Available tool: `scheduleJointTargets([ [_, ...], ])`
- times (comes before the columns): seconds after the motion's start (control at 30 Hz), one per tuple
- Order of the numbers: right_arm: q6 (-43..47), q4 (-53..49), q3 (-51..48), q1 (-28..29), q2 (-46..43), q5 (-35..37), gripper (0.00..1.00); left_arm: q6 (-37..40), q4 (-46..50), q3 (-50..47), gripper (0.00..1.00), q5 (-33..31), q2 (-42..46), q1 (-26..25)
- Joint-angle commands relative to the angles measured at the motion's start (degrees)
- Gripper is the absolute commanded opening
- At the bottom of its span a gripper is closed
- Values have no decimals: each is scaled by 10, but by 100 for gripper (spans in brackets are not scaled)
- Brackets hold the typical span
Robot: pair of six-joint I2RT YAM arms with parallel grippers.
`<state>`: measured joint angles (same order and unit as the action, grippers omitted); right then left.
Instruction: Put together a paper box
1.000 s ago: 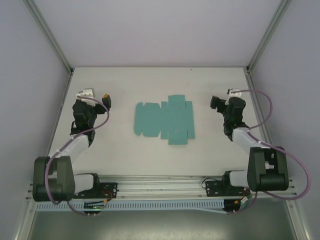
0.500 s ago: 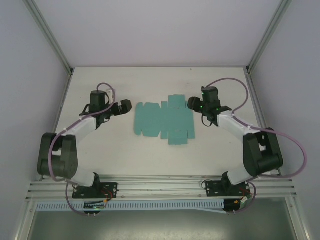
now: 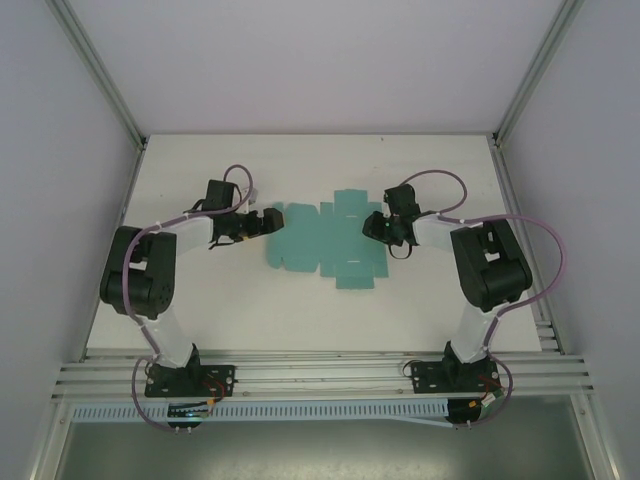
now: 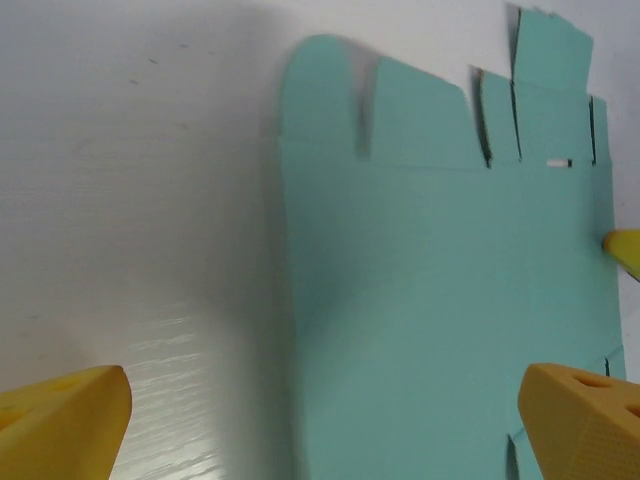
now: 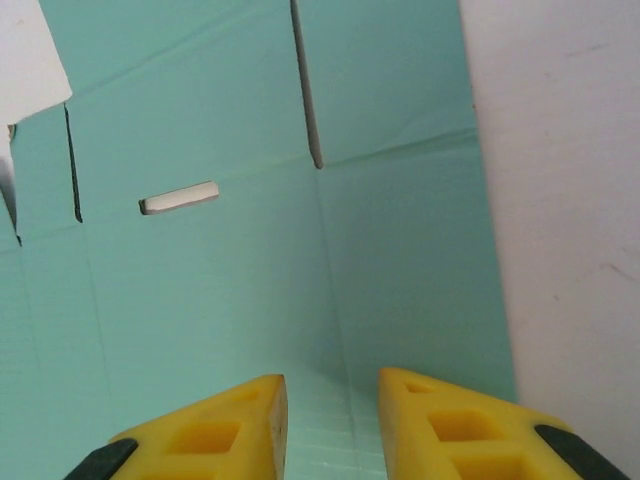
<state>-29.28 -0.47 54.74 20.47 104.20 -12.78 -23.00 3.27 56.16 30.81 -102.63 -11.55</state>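
The left gripper (image 3: 262,222) hovers with jaws spread wide at the left edge of the paper box (image 3: 322,242), a flat teal sheet at mid-table (image 3: 300,310). The right gripper (image 3: 376,226) sits over its right side, jaws nearly together; any pinch cannot be told.
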Motion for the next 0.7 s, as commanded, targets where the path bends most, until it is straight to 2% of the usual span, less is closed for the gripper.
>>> scheduleJointTargets([
  [0.0,-16,-3,-11,1,32,-6,30,11,24,21,99,22,-18,-11],
  [0.17,-23,16,-28,2,40,-9,28,-1,-10,17,87,64,-28,-24],
  [0.37,-23,34,-36,2,41,-24,28,-24,-42,18,61,83,-43,-36],
  [0.47,-15,44,-40,2,38,-31,27,-32,-68,4,41,86,-32,-37],
  [0.53,-13,46,-41,2,35,-31,27,-32,-82,-6,25,80,-17,-37],
  [0.6,3,44,-35,0,26,-43,27,-29,-99,-18,0,79,2,-37],
  [0.67,19,38,-28,-3,5,-54,30,-26,-121,-29,0,91,24,-37],
])
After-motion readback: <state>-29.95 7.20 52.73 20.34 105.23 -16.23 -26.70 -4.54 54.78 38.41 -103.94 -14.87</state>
